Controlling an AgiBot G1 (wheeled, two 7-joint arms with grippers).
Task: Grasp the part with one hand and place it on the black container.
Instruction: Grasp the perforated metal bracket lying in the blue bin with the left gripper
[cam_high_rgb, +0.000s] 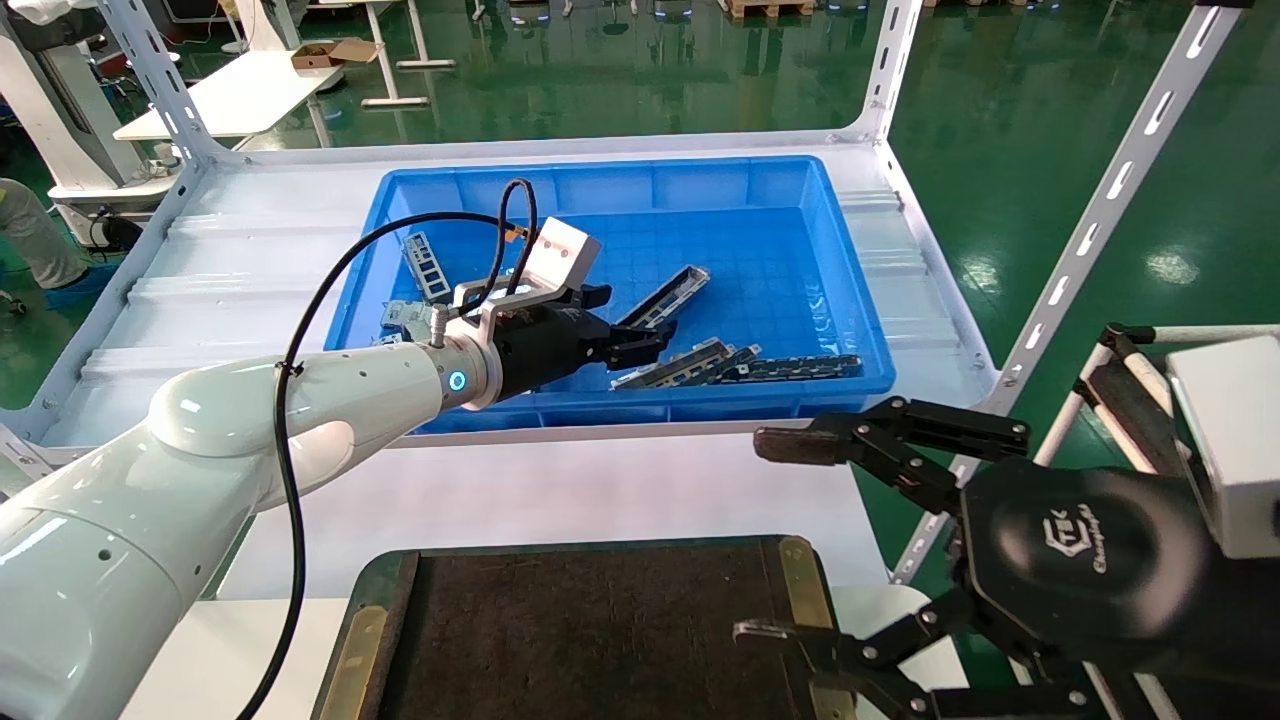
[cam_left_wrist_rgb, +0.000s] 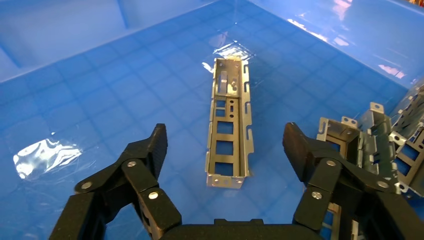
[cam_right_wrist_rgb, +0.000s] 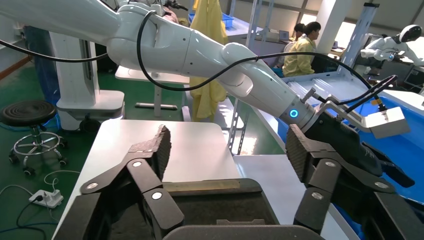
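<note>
The part (cam_left_wrist_rgb: 229, 125), a slim silver-grey rail with raised side walls and rectangular cutouts, lies flat on the floor of the blue crate (cam_high_rgb: 620, 172); it also shows in the head view (cam_high_rgb: 668, 295). My left gripper (cam_left_wrist_rgb: 225, 143) is open and empty, low over the rail's near end, one finger on each side, not touching it; in the head view it (cam_high_rgb: 630, 328) reaches into the crate. The black container (cam_high_rgb: 600, 640) lies at the table's near edge. My right gripper (cam_high_rgb: 764, 540) hangs open and empty above the container's right end (cam_right_wrist_rgb: 210, 210).
More metal parts lie in the crate: silver rails (cam_high_rgb: 682, 364), a near-black slotted rail (cam_high_rgb: 800, 368), a flat plate (cam_high_rgb: 428, 265), and a cluster (cam_left_wrist_rgb: 370, 142) beside the left gripper's finger. White slotted shelf uprights (cam_high_rgb: 1100, 210) flank the crate.
</note>
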